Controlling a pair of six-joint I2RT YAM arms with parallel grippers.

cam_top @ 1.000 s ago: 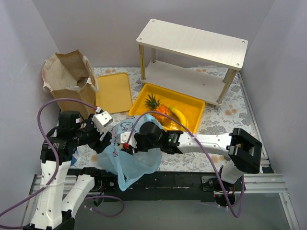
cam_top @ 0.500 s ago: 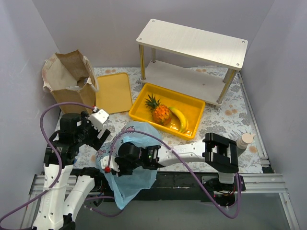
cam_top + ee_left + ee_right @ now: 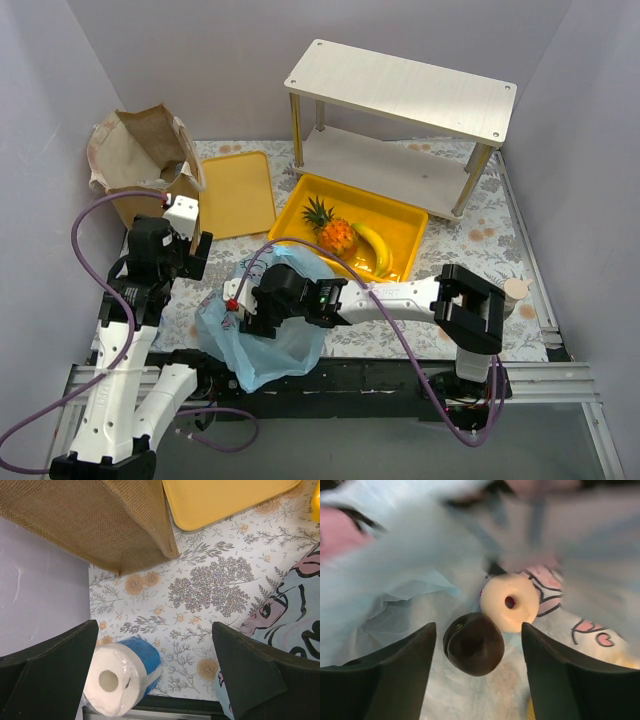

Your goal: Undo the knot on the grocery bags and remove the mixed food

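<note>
Plain grey walls (image 3: 200,60) on 3 sides. Table (image 3: 480,235) w/ flower cloth. Small 2-level shelf (image 3: 400,85) at back right, pale wood, gold legs.

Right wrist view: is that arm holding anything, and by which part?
Nothing. Its jaws stand open over the dark fruit and pale doughnut in the blue bag.

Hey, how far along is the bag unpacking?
Done: the pineapple and banana lie in the yellow tray. In hand: the right tool, open, is inside the blue bag over a dark fruit and pale doughnut. Left: those two.
</note>
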